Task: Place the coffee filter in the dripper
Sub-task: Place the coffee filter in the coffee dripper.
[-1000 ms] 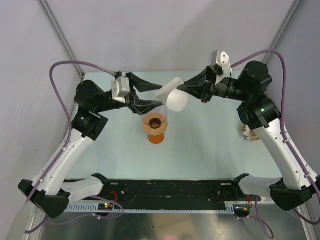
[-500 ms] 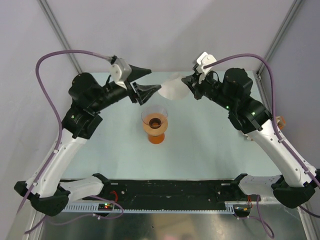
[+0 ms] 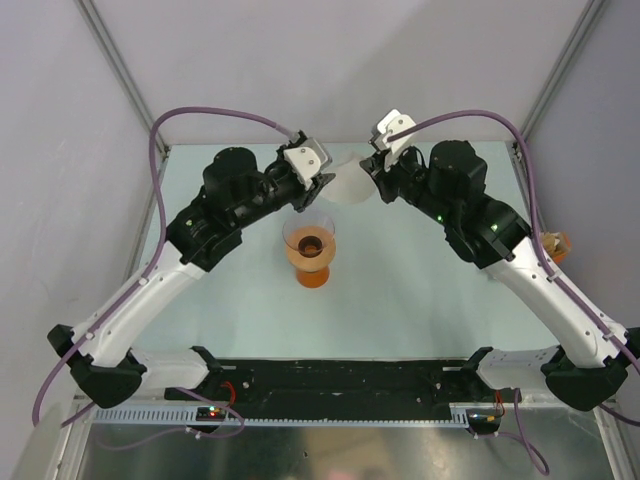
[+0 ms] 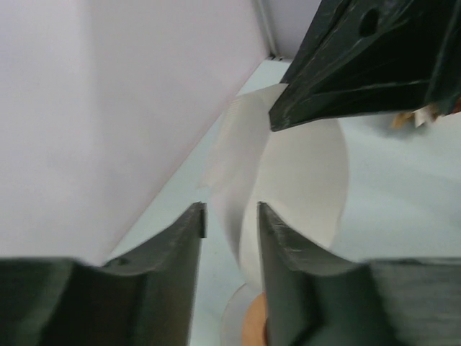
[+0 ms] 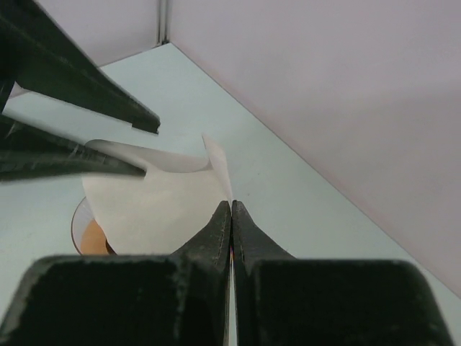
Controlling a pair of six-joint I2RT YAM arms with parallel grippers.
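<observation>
right gripper (image 5: 231,205) pinched shut on the coffee filter (image 5: 162,205), which hangs in the air; placement not yet done.
left gripper (image 4: 230,213) jaws apart at the filter's other edge, no clamp visible; dripper (image 3: 310,248) stands below without a filter, so lowering and seating are left.

The top camera looks down from above and behind the arm bases (image 3: 100,385) on the whole table (image 3: 420,290), while the two wrist cameras face each other, very close to the coffee filter (image 4: 302,180) and the dripper (image 5: 90,231), which all three views share.
</observation>
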